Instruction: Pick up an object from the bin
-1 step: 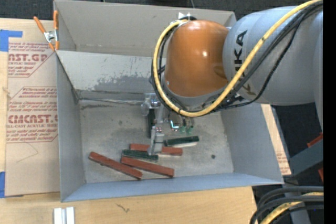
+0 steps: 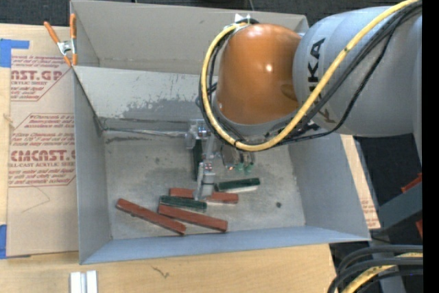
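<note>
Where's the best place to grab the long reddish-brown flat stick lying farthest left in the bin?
From above, pinch the long reddish-brown flat stick across its narrow width on its left half: it lies flat, and its right end sits close beside a second reddish-brown stick.

Toward the front wall of the bin [image 2: 92, 168] lies a small huddle of flat bars. The claw [image 2: 206, 183] hangs over its middle. One long bar [image 2: 147, 215] lies front left, another long bar [image 2: 195, 219] just right of it, and a short bar [image 2: 238, 184] sits behind them, at the claw's right.
</note>
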Controlling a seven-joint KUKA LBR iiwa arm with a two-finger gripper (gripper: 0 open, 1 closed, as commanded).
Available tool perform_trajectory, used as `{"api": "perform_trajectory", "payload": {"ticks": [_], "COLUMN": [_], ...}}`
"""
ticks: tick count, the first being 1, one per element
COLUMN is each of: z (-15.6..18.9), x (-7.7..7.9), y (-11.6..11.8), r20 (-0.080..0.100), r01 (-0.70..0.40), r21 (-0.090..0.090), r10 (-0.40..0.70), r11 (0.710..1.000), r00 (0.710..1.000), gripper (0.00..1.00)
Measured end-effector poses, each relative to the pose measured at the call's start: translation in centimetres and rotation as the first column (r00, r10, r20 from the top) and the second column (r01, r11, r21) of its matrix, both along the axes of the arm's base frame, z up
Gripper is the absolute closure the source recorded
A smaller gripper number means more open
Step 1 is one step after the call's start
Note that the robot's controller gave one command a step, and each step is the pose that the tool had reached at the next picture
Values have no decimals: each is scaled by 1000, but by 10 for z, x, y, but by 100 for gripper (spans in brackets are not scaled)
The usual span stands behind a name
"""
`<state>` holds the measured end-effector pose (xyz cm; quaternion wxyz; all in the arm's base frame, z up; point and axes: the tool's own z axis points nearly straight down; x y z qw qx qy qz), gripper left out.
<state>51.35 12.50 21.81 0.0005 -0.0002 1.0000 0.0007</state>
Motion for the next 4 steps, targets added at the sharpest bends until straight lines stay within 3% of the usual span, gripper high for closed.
{"api": "perform_trajectory", "payload": {"ticks": [1, 2, 3, 4], "z": [-64, -84, -73, -148], "x": [-16, -15, -23, -22], "y": [15, 16, 12, 12], "r20": [1, -3, -2, -1], "r01": [-77, -44, 20, 110], "r21": [-1, -1, -1, 0], "r10": [77, 44, -20, -110], "r11": [997, 999, 1000, 994], "r00": [997, 999, 1000, 994], "gripper": [0, 0, 0, 0]}}
